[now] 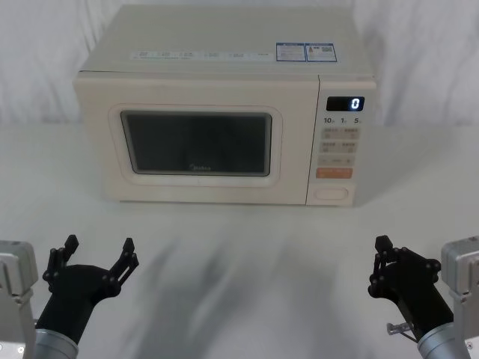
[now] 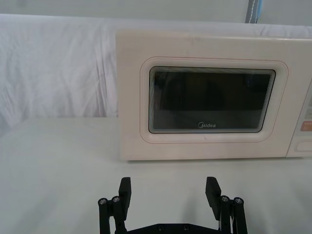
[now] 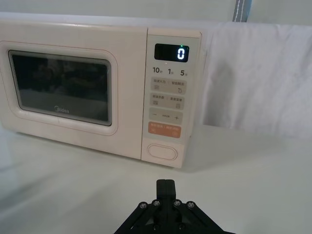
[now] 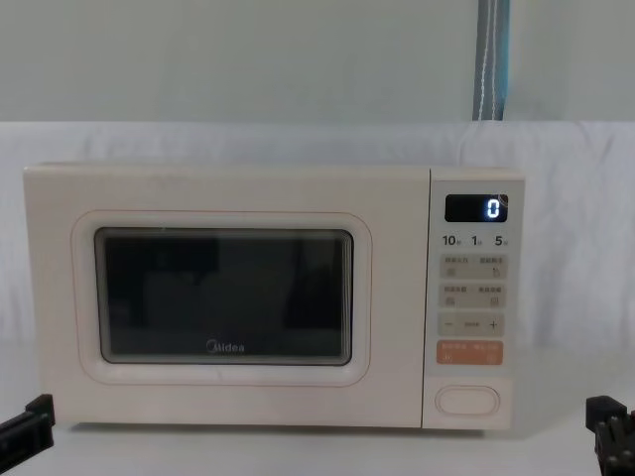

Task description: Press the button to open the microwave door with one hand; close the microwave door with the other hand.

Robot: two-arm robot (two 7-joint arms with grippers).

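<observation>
1. Down low on the near side, the left gripper (image 1: pixel 99 251) hangs over the white table (image 1: pixel 239 254), fingers (image 2: pixel 125 189) spread wide, holding nothing.
2. Across on the right, the right gripper (image 1: pixel 383 250) sits low too, its fingers pressed together, empty.
3. Both are well apart from the microwave (image 1: pixel 224 105) farther back.
4. Its microwave door (image 1: pixel 196 149) sits flush, closed.
5. On the keypad panel (image 4: pixel 474 297), the display (image 4: pixel 475 207) reads 0; the button (image 4: pixel 467 399) sits at the bottom, under the orange key (image 4: pixel 468 353), untouched.

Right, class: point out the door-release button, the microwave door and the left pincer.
button (image 4: pixel 467 400), chest view, middle of the oval key.
microwave door (image 4: pixel 224 309), chest view, glass window centre.
left pincer (image 2: pixel 168 190), left wrist view, midway between fingertips.
</observation>
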